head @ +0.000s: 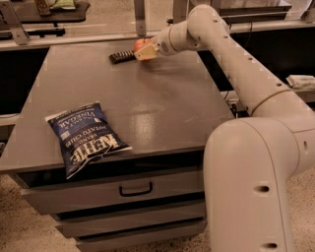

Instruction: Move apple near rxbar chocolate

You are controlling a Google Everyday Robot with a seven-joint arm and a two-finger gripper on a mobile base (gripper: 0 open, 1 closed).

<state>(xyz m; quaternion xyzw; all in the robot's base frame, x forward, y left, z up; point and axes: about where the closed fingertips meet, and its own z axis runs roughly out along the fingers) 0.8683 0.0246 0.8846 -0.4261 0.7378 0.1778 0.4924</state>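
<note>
The apple [141, 45] is red-orange and sits at the far edge of the grey table [162, 98], mostly covered by the gripper. My gripper [144, 51] reaches across the table from the right, with its pale fingers around the apple. The rxbar chocolate [122, 57] is a small dark flat bar lying just left of the apple, almost touching the gripper. The apple and gripper sit low at the table surface.
A large blue Kettle chip bag [83, 135] lies at the table's front left, overhanging the edge. Drawers [133, 189] sit below the tabletop. My white arm [246, 74] spans the right side. A shelf with items [49, 7] stands behind, far left.
</note>
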